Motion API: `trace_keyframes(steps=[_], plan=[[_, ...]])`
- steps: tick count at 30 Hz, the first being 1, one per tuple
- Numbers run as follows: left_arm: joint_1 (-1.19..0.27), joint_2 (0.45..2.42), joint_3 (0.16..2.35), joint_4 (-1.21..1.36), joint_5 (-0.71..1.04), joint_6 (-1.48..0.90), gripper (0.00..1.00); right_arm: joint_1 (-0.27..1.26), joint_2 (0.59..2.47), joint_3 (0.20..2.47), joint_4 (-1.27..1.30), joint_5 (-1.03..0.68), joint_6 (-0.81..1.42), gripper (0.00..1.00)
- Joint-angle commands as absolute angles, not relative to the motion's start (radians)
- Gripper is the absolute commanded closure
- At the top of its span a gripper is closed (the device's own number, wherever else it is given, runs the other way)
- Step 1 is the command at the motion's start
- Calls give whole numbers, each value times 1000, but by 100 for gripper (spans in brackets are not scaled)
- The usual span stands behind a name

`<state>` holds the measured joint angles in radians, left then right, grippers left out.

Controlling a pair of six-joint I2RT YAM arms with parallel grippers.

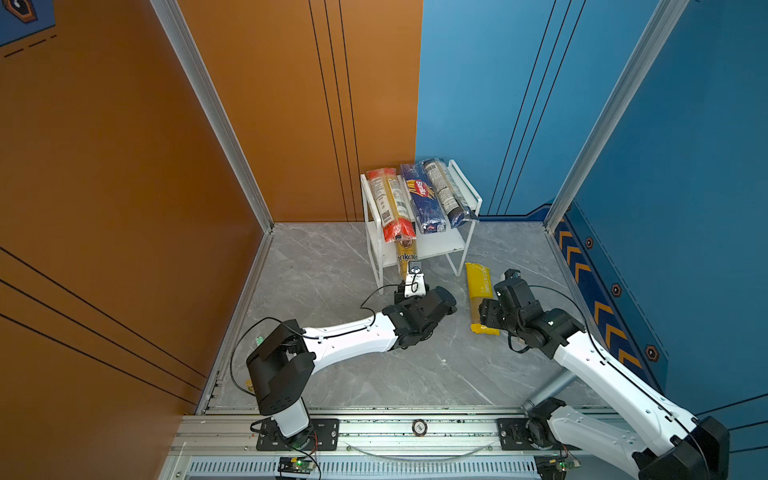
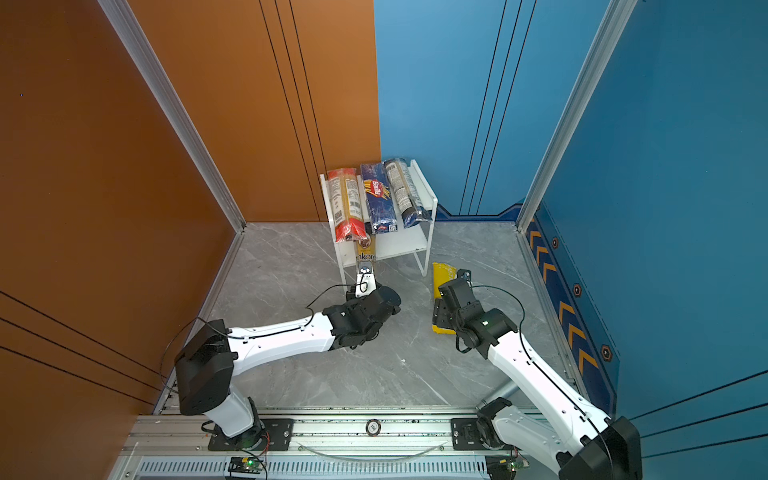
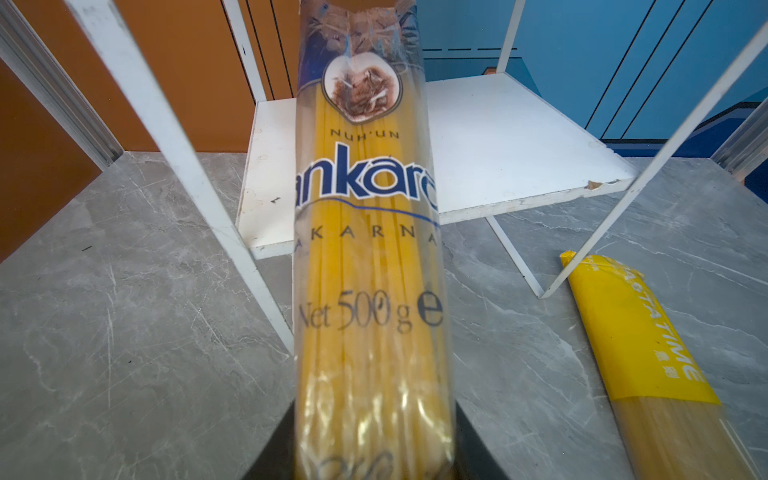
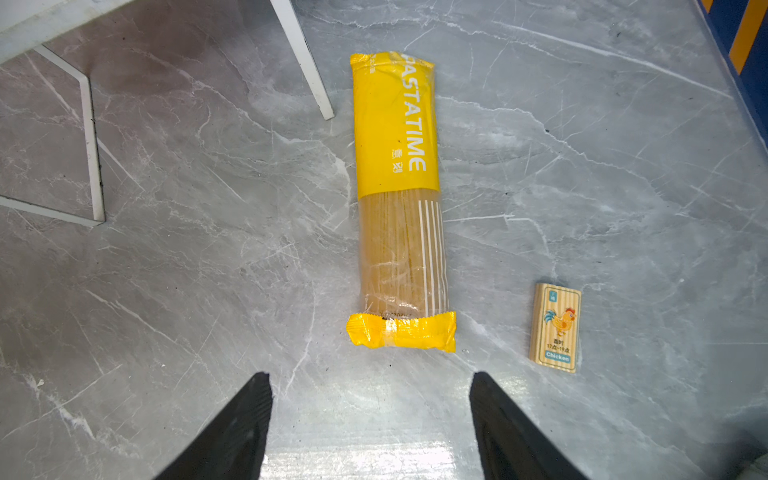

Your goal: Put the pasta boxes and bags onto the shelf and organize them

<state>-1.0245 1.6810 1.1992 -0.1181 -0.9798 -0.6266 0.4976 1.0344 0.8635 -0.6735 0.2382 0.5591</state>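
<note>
- The left arm (image 1: pixel 349 336) is showing a white shell with small screw holes, running into black joint housings farther from the base rail (image 1: pixel 374 440).
- A thin black cable (image 1: pixel 384 286) is looping beside its white wrist bracket (image 1: pixel 415 286).
- The right arm (image 1: pixel 602 365) is wearing the same white and black, with a second black cable (image 1: pixel 569 297) arcing over its joints.
- 2 black mounting plates (image 1: pixel 324 432) with silver screws are sitting on the base rail.
- The right gripper (image 4: pixel 370 374) is showing 2 black ribbed fingers (image 4: pixel 232 428).
</note>
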Motion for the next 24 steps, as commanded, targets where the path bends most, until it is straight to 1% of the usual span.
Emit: trace_keyframes(steps=[1, 9, 15, 24], plan=[[-1006, 1672, 1275, -1, -1049, -581, 100, 505, 1040, 895, -708, 261, 572, 27], [-980, 1700, 1305, 0, -1040, -571, 100, 505, 1043, 900, -709, 263, 568, 27], [-961, 1715, 1310, -10, -1031, -623, 100, 505, 1051, 906, -709, 262, 563, 27], [-952, 1741, 1345, -6, -1023, -595, 100, 503, 1048, 905, -709, 262, 558, 26]])
